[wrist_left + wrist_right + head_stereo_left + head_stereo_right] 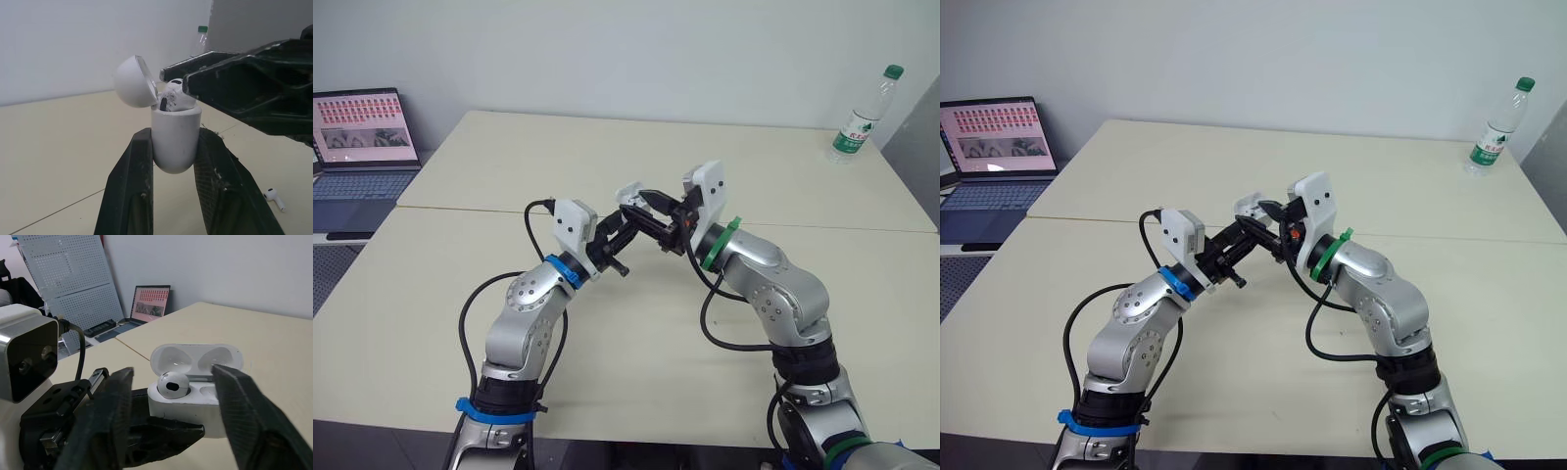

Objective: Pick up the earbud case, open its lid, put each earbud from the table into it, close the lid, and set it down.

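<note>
The left gripper (pixel 174 142) clamps the open case (pixel 176 122); the right gripper (pixel 172 374) at 3 o'clock, spread open, should press the earbud (pixel 172 384) (seemingly not fully seated) straight down.

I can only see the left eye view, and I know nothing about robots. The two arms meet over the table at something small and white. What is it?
Observer: An earbud case, pinched upright by the left gripper, with its lid flipped open.
Operator: Is anything inside it?
Observer: One earbud sits in one socket; the other socket is empty.
Operator: So where is the missing one?
Observer: A second earbud lies on the table, apart from the case.
</note>
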### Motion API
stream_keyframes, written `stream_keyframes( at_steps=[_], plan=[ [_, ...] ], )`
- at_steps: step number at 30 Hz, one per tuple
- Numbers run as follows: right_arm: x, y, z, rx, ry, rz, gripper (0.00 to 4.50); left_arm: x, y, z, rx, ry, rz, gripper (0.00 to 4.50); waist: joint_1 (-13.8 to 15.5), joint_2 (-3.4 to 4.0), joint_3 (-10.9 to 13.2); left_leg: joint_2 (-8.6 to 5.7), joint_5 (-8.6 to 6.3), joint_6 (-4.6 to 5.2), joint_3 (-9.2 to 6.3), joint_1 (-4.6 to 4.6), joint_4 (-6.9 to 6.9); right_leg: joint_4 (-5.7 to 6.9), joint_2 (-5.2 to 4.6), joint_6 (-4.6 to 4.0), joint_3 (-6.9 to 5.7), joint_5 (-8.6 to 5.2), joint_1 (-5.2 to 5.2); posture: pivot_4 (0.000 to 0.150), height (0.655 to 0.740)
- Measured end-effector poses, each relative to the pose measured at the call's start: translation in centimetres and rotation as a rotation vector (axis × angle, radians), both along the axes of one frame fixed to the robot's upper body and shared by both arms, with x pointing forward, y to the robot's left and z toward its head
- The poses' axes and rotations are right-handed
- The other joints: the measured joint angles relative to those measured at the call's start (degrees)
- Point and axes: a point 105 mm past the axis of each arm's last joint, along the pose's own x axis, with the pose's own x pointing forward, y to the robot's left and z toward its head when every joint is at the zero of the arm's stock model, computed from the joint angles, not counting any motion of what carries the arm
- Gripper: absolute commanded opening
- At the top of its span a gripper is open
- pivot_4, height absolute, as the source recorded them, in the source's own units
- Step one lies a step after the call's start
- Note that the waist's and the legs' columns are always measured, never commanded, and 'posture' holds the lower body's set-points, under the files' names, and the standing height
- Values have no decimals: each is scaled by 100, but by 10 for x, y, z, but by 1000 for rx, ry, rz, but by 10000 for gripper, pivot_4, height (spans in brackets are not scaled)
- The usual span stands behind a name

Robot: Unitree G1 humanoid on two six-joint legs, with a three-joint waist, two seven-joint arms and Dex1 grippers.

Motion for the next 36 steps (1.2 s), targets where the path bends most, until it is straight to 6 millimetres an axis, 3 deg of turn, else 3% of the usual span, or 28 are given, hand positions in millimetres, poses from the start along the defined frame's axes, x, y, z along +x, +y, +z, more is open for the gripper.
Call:
stream_keyframes(
  at_steps=[7, 11, 14, 16, 19, 22, 25, 36],
  plan=[
    [-3, -13, 6, 35, 15, 55, 28512, -3, -1, 4, -4, -15, -11, 7594, 5, 0, 0, -1, 0, 0, -1, -2, 0, -3, -1, 0, -1, 0, 2, 1500, 7400],
    [-6, -52, 16, -52, 4, 58, 28512, -5, 12, -2, 15, 0, 13, 7594, 3, 0, 0, -3, -1, 1, 1, 0, 0, -6, -4, 1, 0, 0, 4, 1500, 7400],
    [-1, -82, 14, -142, 17, -36, 28512, -5, 19, -7, 22, 13, 32, 7594, 1, -1, 0, 0, -1, 2, 0, 1, 0, -5, 0, 1, 0, 0, 4, 1500, 7400],
    [5, -102, -4, -212, 56, -149, 28512, -5, 19, -6, 21, 11, 33, 7594, 4, -2, -1, -1, -1, 2, -6, 12, -3, -11, 1, 1, -4, -1, 21, 1500, 7400],
    [10, -128, -50, -282, 182, -361, 28512, -5, 21, -6, 19, 10, 48, 7594, 2, -2, -1, -2, -1, 1, 2, 14, -3, -9, 0, 3, 7, -2, 21, 1500, 7400],
    [6, -135, -86, -309, 292, -496, 28512, -5, 21, -6, 17, 10, 54, 7594, -5, -2, 0, -1, 0, 0, 7, 16, -3, -6, 1, 3, 12, -2, 18, 1500, 7400],
    [0, -132, -100, -322, 324, -567, 28512, -5, 20, -6, 17, 11, 50, 7594, -21, -2, 0, 0, 0, 0, 6, 18, -3, -5, 4, 4, 12, -2, 19, 1500, 7400],
    [-2, -143, -122, -407, 406, -697, 28512, -3, 20, 2, 39, -14, 41, 7594, -14, -2, 0, -3, 0, 0, 7, 18, -3, -9, 5, 6, 14, -3, 19, 1500, 7400]
  ],
)
